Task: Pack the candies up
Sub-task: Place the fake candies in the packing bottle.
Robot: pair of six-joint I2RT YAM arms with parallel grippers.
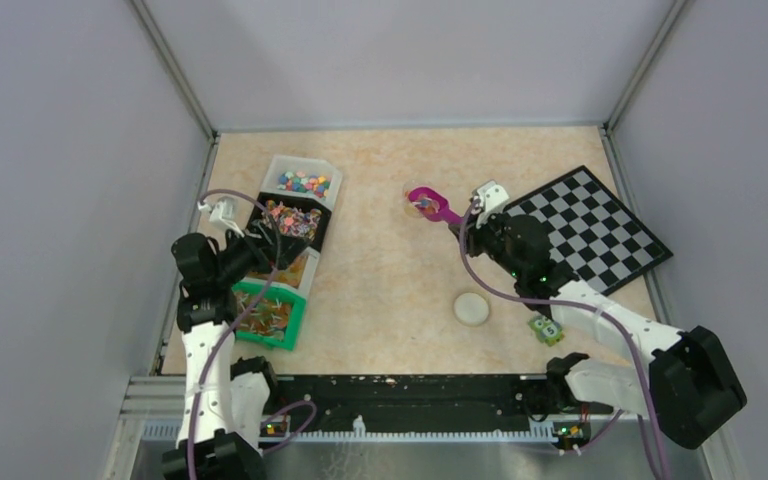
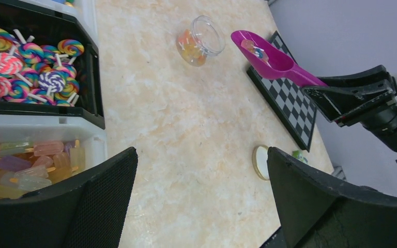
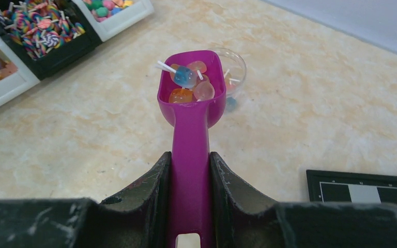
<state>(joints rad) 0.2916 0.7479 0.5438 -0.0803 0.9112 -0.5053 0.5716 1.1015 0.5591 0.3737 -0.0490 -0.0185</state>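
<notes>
My right gripper (image 3: pixel 190 157) is shut on the handle of a magenta scoop (image 3: pixel 191 98). The scoop is held level above the table and carries several small candies (image 3: pixel 188 80), blue, orange and pink, some on white sticks. Just beyond its bowl stands a small clear jar (image 3: pixel 233 70) with a few candies inside; the left wrist view shows the jar (image 2: pixel 199 40) left of the raised scoop (image 2: pixel 269 59). A white bin of tiny multicoloured candies (image 1: pixel 303 182) stands at the far left. My left gripper (image 2: pixel 200 157) is open and empty beside the bins (image 1: pixel 260 245).
A black bin of lollipops (image 1: pixel 293 220), a white bin of pastel ice-lolly sweets (image 2: pixel 26 165) and a green bin (image 1: pixel 265 315) line the left side. A round cream lid (image 1: pixel 472 307) lies mid-table. A green owl block (image 1: pixel 546 329) and a checkerboard (image 1: pixel 585 228) are right.
</notes>
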